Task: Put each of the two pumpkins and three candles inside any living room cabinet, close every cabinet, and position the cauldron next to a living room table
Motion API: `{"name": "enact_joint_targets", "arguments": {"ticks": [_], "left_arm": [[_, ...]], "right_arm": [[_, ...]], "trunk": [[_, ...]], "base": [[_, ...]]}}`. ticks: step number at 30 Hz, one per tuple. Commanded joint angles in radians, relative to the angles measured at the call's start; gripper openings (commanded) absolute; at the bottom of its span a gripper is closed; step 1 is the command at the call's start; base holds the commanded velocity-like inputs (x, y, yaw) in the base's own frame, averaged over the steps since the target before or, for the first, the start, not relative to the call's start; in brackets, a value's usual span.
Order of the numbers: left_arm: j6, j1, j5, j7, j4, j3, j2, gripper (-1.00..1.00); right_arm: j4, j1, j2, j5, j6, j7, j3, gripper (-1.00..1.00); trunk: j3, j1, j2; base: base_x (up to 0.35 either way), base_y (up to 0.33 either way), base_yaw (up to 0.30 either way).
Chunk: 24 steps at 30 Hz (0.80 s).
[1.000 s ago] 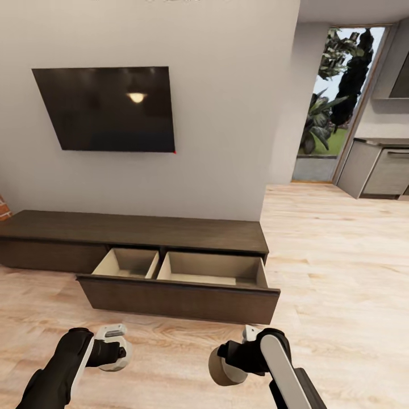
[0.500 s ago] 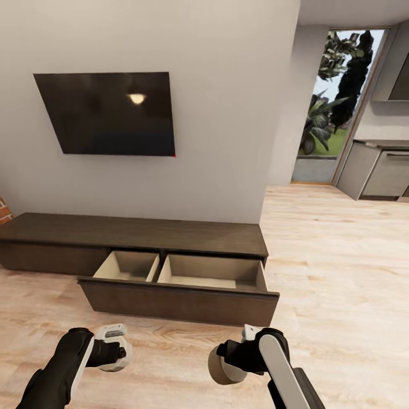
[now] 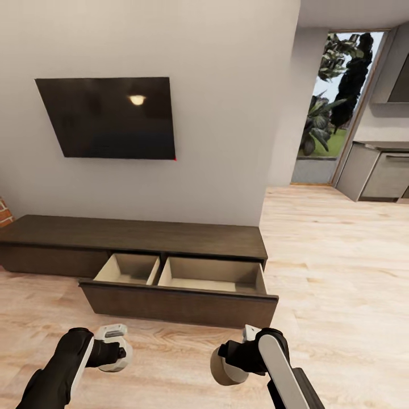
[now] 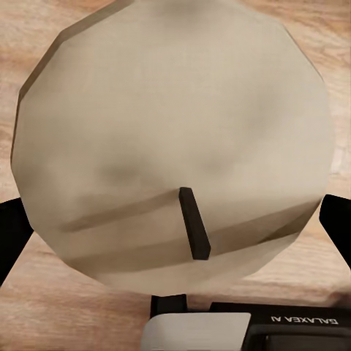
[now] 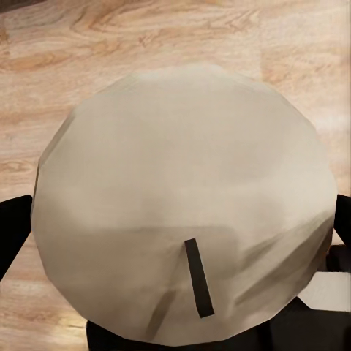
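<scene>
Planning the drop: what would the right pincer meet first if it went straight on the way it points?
Probably the wooden floor: the right pincer, shut on a candle, looks down at bare planks, short of the open cabinet drawer. Depth is unclear.

Even, bright sim lighting. Lamp glare spot on TV (image 3: pixel 108 118). Doorway (image 3: pixel 335 102) daylit. Soft shadows inside drawers (image 3: pixel 182 272). Wide-angle skew at edges; renders slightly soft.

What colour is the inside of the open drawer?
Pale beige inside the drawer, seen best from the head view.
</scene>
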Motion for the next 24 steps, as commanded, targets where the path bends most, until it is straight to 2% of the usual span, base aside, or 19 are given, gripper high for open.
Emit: {"name": "enact_joint_targets", "arguments": {"ticks": [1, 11, 13, 15, 18, 20, 21, 23, 24], "left_arm": [[0.0, 0.0, 0.0, 0.0, 0.0, 0.0, 0.0, -1.0], [0.014, 0.0, 0.006, -0.008, -0.004, 0.004, 0.006, -1.0], [0.033, 0.0, 0.01, -0.012, -0.023, 0.007, 0.009, -1.0], [0.044, 0.0, 0.012, -0.028, -0.051, 0.009, 0.012, -1.0], [0.048, 0.0, 0.011, -0.081, -0.076, 0.011, 0.028, -1.0], [0.051, 0.0, 0.012, -0.147, -0.086, 0.012, 0.061, -1.0], [0.051, 0.0, 0.012, -0.167, -0.087, 0.012, 0.07, -1.0], [0.052, 0.0, 0.012, -0.257, -0.09, 0.012, 0.106, -1.0], [0.052, 0.0, 0.012, -0.28, -0.091, 0.012, 0.114, -1.0]], "right_arm": [[0.0, 0.0, 0.0, -0.003, -0.001, -0.002, 0.0, -1.0], [-0.02, 0.001, 0.0, -0.015, 0.004, -0.005, -0.005, -1.0], [-0.047, 0.001, -0.004, -0.028, 0.007, -0.005, -0.005, -1.0], [-0.077, 0.001, -0.009, -0.058, 0.011, -0.004, -0.005, -1.0], [-0.099, 0.001, -0.014, -0.122, 0.013, -0.004, -0.007, -1.0], [-0.107, 0.001, -0.018, -0.177, 0.013, -0.004, -0.008, -1.0], [-0.108, 0.0, -0.021, -0.188, 0.013, -0.004, -0.008, -1.0], [-0.111, 0.0, -0.037, -0.219, 0.013, 0.0, -0.009, -1.0], [-0.112, 0.0, -0.042, -0.224, 0.013, 0.001, -0.009, -1.0]], "trunk": [[0.003, -0.004, 0.007], [0.035, -0.042, 0.077], [0.041, -0.05, 0.091], [0.047, -0.058, 0.105], [0.056, -0.069, 0.126], [0.063, -0.077, 0.14], [0.066, -0.081, 0.147], [0.072, -0.088, 0.161], [0.075, -0.092, 0.168]], "base": [[0.0, 0.0, 0.0], [0.0, 0.0, 0.0], [0.0, 0.0, 0.0], [0.0, 0.0, 0.0], [0.0, 0.0, 0.0], [0.0, 0.0, 0.0], [0.0, 0.0, 0.0], [0.0, 0.0, 0.0], [0.0, 0.0, 0.0]]}}
